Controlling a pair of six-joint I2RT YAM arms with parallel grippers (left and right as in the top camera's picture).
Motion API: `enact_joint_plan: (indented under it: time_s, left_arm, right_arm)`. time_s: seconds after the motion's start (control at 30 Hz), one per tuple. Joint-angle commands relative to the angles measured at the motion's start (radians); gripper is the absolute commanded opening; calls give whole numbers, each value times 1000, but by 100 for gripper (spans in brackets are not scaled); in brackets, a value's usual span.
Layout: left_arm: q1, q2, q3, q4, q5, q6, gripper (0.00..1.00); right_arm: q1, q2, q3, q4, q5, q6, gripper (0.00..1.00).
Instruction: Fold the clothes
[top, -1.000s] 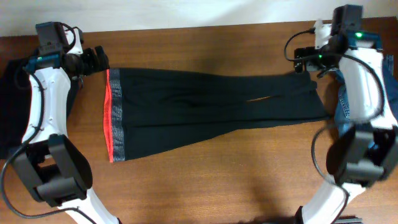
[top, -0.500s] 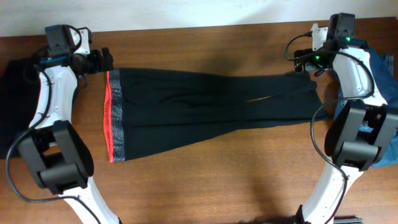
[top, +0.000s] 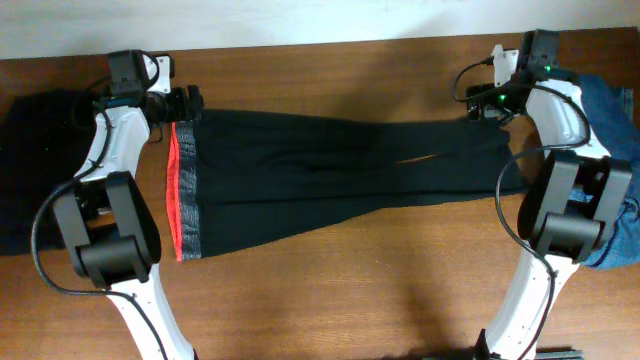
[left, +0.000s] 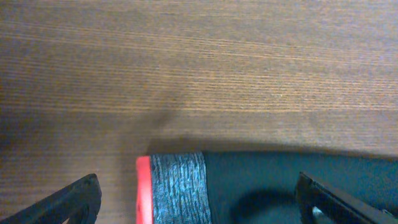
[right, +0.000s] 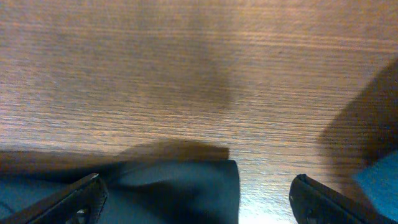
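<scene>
Far left, a dark cloth (top: 20, 190) lay at the edge of the table (top: 350, 300); left gripper (top: 186, 104) sat at the back left corner of the trousers (top: 330, 175), jaws spread wide, nothing in them; from its wrist camera the corner of the grey waistband (left: 177, 186) with its red stripe (left: 143, 190) lay between the two fingers (left: 74, 200), nearer the stripe-side one; couldn't tell whether either touched the cloth; trousers lay flat across the table, waistband left, legs running right, a thin slit of wood showing between the legs; right gripper (top: 484, 104) was at the back hem corner (right: 214, 180), jaws equally wide, holding nothing; that corner sat between its fingers, fabric running toward one of them; blue denim garment (top: 612, 110) lay just beyond, at the right edge.
</scene>
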Motion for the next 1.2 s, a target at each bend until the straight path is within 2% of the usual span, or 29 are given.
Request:
enact_joint_plan:
  time_s: [0.0, 0.13, 0.93, 1.17]
  left_arm:
    - [0, 43, 1, 17, -15, 15, 99]
    - [0, 59, 1, 35, -79, 16, 99]
    - [-3, 136, 1, 98, -68, 16, 99]
    - [-3, 136, 1, 95, -68, 16, 96]
  right_arm:
    - [-1, 20, 4, 9, -28, 0, 99]
    - [0, 28, 4, 15, -31, 0, 99]
    - [-1, 55, -18, 82, -29, 0, 99]
    - [0, 97, -18, 74, -30, 1, 99]
